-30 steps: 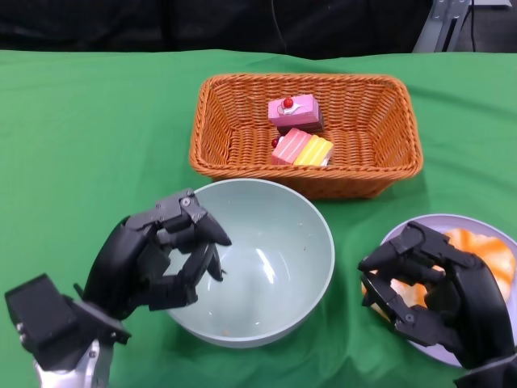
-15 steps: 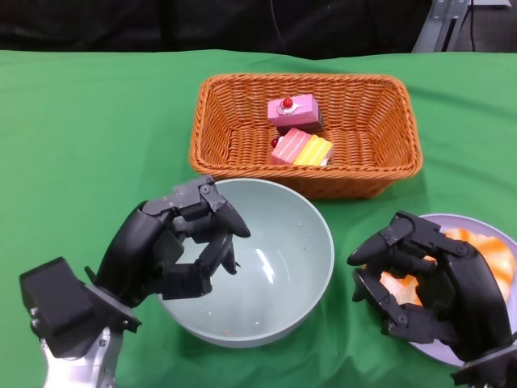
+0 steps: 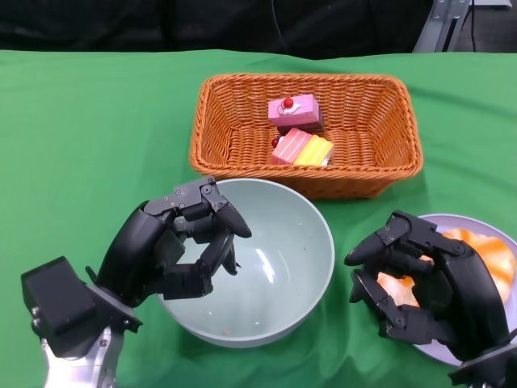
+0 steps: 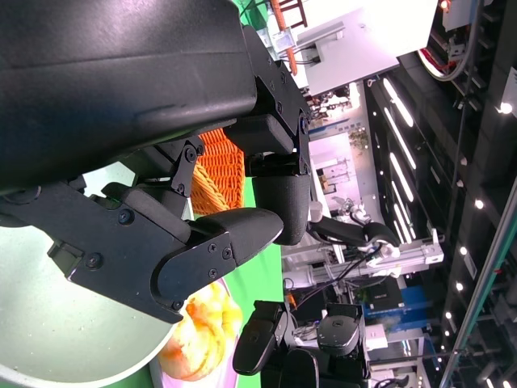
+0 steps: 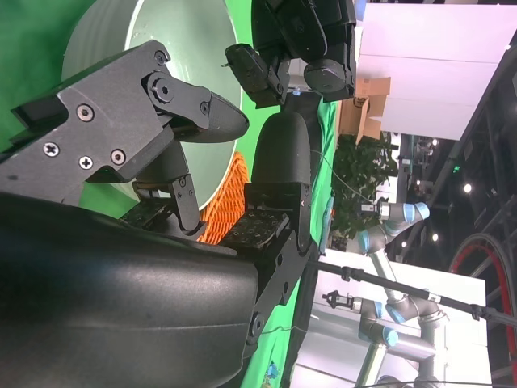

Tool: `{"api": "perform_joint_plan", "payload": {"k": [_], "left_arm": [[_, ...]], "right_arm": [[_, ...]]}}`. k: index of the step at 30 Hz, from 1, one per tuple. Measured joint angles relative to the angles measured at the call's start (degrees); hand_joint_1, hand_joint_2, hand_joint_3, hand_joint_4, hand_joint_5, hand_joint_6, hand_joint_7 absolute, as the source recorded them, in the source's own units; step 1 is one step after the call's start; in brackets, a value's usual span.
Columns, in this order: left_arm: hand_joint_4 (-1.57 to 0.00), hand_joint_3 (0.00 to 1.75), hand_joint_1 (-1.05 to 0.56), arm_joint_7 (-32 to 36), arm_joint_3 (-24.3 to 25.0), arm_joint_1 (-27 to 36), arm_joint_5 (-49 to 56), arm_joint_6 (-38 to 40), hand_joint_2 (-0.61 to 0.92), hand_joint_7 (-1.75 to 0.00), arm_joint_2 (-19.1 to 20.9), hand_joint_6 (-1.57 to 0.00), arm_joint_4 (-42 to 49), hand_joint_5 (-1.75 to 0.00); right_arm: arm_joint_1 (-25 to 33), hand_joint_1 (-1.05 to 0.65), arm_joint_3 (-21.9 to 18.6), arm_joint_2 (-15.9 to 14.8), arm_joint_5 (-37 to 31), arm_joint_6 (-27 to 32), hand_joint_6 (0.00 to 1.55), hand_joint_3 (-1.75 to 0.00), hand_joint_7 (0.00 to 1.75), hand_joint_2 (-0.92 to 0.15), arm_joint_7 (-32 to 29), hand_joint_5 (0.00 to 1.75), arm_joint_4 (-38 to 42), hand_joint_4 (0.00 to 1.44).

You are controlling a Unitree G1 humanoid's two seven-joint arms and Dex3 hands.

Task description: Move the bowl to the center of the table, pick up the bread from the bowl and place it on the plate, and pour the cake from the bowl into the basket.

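Note:
The pale green bowl [image 3: 266, 267] stands empty near the table's middle, just in front of the orange wicker basket [image 3: 218, 145]. Two cake slices lie in the basket, a pink one [image 3: 296, 111] and a striped one [image 3: 304, 149]. My left hand [image 3: 174, 242] hangs over the bowl's left rim with its fingers curved and apart, gripping nothing. The orange bread [image 3: 485, 246] lies on the lilac plate [image 3: 428, 222] at the right. Over the plate's left part my right hand [image 3: 428, 291] hovers with its fingers curled above the bread. The left wrist view shows the bowl [image 4: 48, 323] and the bread [image 4: 198, 339].
Green cloth covers the table, with bare cloth at the left and far left [image 3: 89, 129]. The basket's front wall stands close behind the bowl. In the right wrist view my left hand [image 5: 299, 40] shows beyond the bowl [image 5: 182, 36].
My left hand has moved to the right and forward, over the bowl's left rim. My right hand has shifted a little to the left over the plate. The bowl has stayed put.

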Motion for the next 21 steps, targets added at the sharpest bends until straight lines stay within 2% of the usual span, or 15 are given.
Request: {"api": "perform_joint_plan", "payload": {"k": [21], "left_arm": [[-0.77,0.88,-0.20,-0.9,-0.3,0.0,0.0,-0.2,0.68,-1.45,0.2,-0.74,1.9,-1.61]], "right_arm": [[-0.7,-0.17,0.0,0.0,0.2,0.0,0.71,-0.89,1.16,-0.56,-0.6,1.54,0.0,0.79]]}}
